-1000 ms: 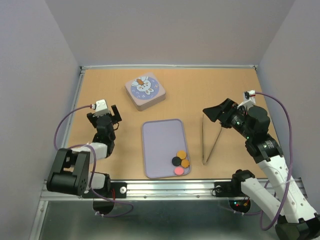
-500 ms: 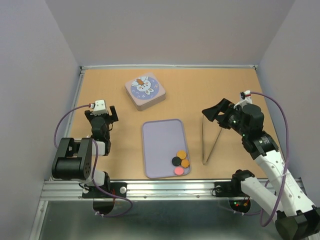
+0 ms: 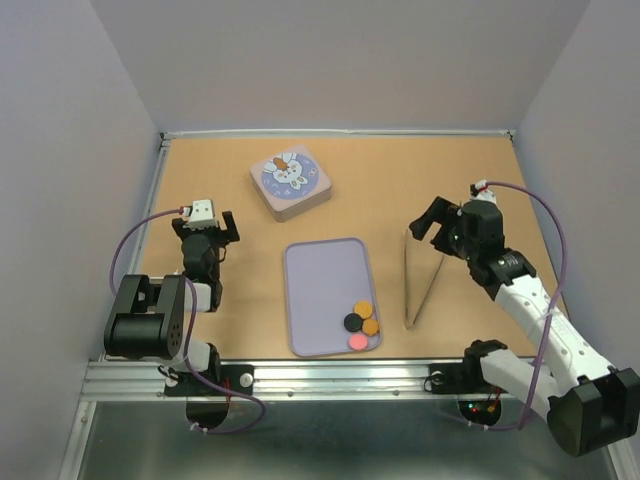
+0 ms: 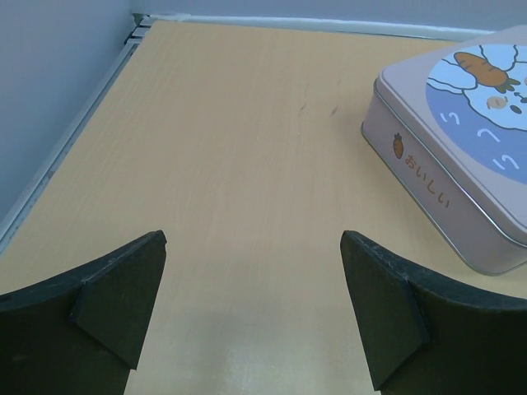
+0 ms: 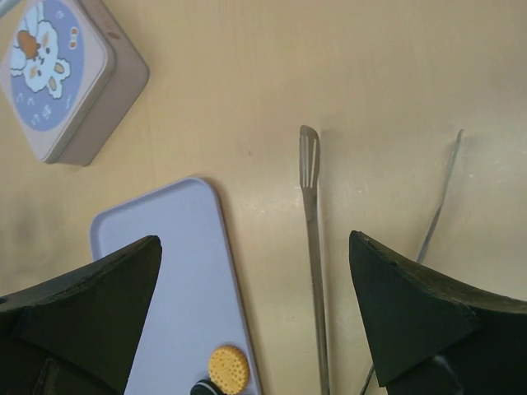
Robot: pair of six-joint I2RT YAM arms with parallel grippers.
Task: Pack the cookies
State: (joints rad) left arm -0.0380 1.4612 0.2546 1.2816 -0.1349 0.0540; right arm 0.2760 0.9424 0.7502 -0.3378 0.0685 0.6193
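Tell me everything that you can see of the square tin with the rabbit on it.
The tin is square with rounded corners and looks like pale pinkish-beige metal. Its lid is on and bears a blue disc with a white rabbit and an orange carrot; one side wall shows a small carrot and orange Japanese characters. It lies flat on the wooden table, turned at an angle to its edges, beyond the lilac tray and apart from it. Nothing else touches it.

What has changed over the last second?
The right gripper came down as its arm straightened, open over the tongs. The left gripper edged slightly away from its base, open. Nothing grasped or released. The tin, tray and cookies stayed put.
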